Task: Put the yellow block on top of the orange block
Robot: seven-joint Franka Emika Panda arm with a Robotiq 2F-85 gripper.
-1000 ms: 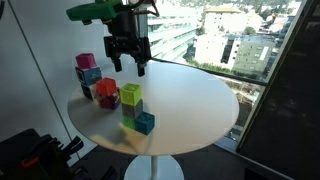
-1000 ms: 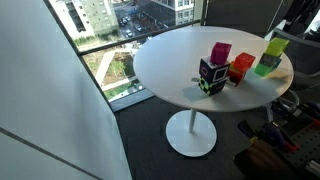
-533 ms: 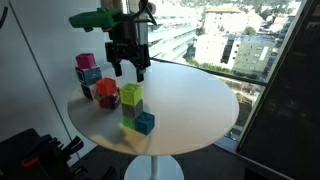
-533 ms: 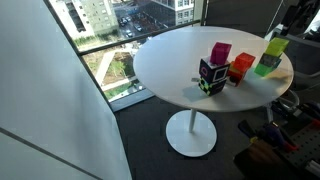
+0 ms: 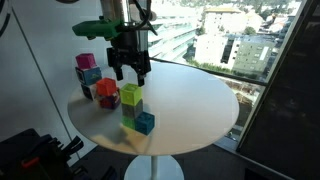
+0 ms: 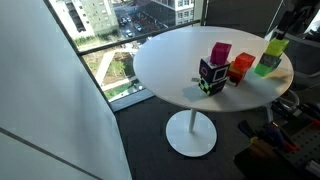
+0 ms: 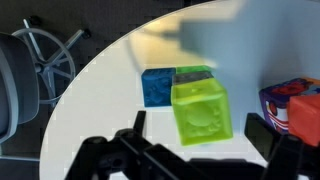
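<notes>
Tool: gripper (image 5: 130, 70), Robotiq 2-finger type. Jaws spread wide, nothing held. Hangs above the table (image 5: 200, 100), clear of all cubes.

Item 1, directly under hand: yellow block (image 7: 203, 112). Lime-yellow cube sitting approx. centred between the jaws in wrist view, one jaw either side and neither touching. An exterior view shows it perched on a grey cube on a green one (image 5: 130, 112), so it is the top of a 3-high stack, not on the table.
- Handling (est.): small, prob. light and rigid. Faces look smooth, with a moulded pattern on top, so it may be a bit slippery. Not fragile by the look of it.
- Grip pt. (est.): two opposite side faces, approx. mid-height, pads flat on. Keep the jaw tips above the grey cube's top edge and lift straight up, or the lower cube may drag or tip.

Item 2, just beyond item 1 and low: blue-teal cube (image 7: 158, 86). On the table beside the green cube; cannot tell whether they touch. No obstacle to a top-tier grip.

Item 3, off to one side of hand: orange block (image 7: 305, 115). Near the stack but apart from it, partly cut off at the wrist-view edge. Top face appears free in an exterior view (image 5: 106, 90), so it should take item 1 flat. It needs a square, gentle set-down, since smooth faces may slide.

Item 4, farther out past item 3: magenta cube (image 5: 85, 62) with other cubes. Not needed.
</notes>
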